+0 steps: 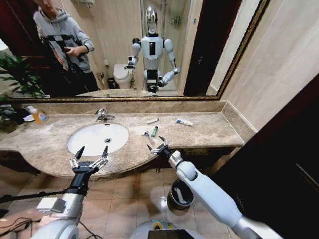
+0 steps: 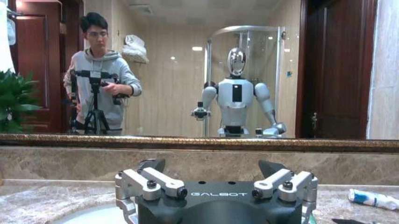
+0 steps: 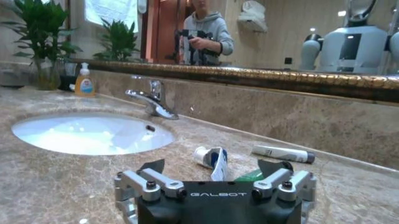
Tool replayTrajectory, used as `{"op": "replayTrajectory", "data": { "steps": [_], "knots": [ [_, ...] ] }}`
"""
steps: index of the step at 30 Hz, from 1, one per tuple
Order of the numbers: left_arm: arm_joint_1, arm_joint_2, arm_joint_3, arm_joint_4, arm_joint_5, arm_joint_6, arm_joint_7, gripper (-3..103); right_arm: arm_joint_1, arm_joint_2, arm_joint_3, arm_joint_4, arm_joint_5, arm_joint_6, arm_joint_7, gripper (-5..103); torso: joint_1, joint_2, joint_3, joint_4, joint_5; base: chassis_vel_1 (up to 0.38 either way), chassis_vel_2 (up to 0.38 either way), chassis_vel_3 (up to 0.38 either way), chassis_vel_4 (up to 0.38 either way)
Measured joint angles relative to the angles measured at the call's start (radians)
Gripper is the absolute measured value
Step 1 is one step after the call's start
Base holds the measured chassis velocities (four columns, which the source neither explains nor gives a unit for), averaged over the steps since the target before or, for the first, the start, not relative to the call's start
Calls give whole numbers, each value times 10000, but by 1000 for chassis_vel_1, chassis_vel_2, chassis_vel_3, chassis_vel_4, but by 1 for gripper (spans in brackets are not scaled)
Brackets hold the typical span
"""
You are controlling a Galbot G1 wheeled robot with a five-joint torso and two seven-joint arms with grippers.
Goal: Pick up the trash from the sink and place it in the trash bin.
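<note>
The left gripper (image 2: 215,179) fills the lower middle of the frame, its dark fingers spread apart with nothing between them; the pale rim of the sink (image 2: 93,215) curves at the lower left beneath it; a small white tube (image 2: 373,199) with blue marking lies on the marble counter (image 2: 37,200) at the lower right; a wide mirror (image 2: 187,70) spans the upper half above a gilded frame edge.

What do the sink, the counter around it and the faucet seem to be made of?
The sink looks like glazed white ceramic: smooth, with bright glare. The counter seems polished beige-brown marble: veined and mottled. The faucet appears chromed metal, mirror-bright.
</note>
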Motion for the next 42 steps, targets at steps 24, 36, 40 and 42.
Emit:
{"op": "replayTrajectory", "data": {
  "steps": [24,36,40,42],
  "knots": [
    [0,0,0,0,0,0,0,100,413,184,-205,-628,-50,58,174,13,-1,0,0,-1,1,0,0,0,0],
    [-1,0,0,0,0,0,0,100,234,42,-30,-284,18,74,179,0,-1,0,0,0,1,0,0,0,0],
    [0,0,0,0,0,0,0,100,-101,-134,328,274,155,17,206,0,-1,0,0,0,3,0,0,0,0],
    [0,0,0,0,0,0,0,100,-561,-359,813,844,253,-40,207,0,-1,0,0,0,3,0,0,0,0]
  ]
}}
